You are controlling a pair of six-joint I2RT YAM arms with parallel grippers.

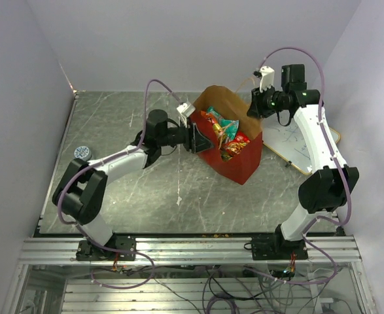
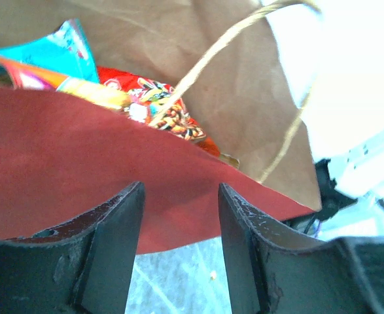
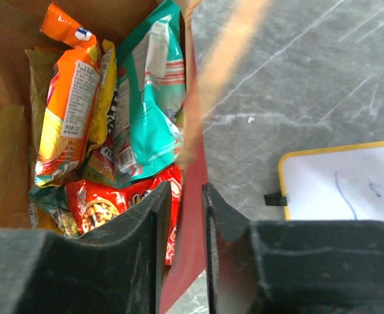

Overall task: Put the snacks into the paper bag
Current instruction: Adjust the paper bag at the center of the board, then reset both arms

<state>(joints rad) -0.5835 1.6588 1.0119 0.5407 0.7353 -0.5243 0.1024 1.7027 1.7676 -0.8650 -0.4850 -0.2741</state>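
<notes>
The paper bag, red outside and brown inside, lies tilted open at the table's middle. Inside it are the snacks: a teal packet, an orange packet and a red packet. My left gripper is at the bag's left red wall, open, with bare table showing between its fingers. My right gripper hangs over the bag's right rim. Its jaws straddle the red wall, slightly apart and not pinching it. A tan handle loops over the opening.
A white board with a yellow frame and blue scribbles lies right of the bag, under the right arm. A small round blue-and-white object sits near the table's left edge. Grey walls close the table on three sides.
</notes>
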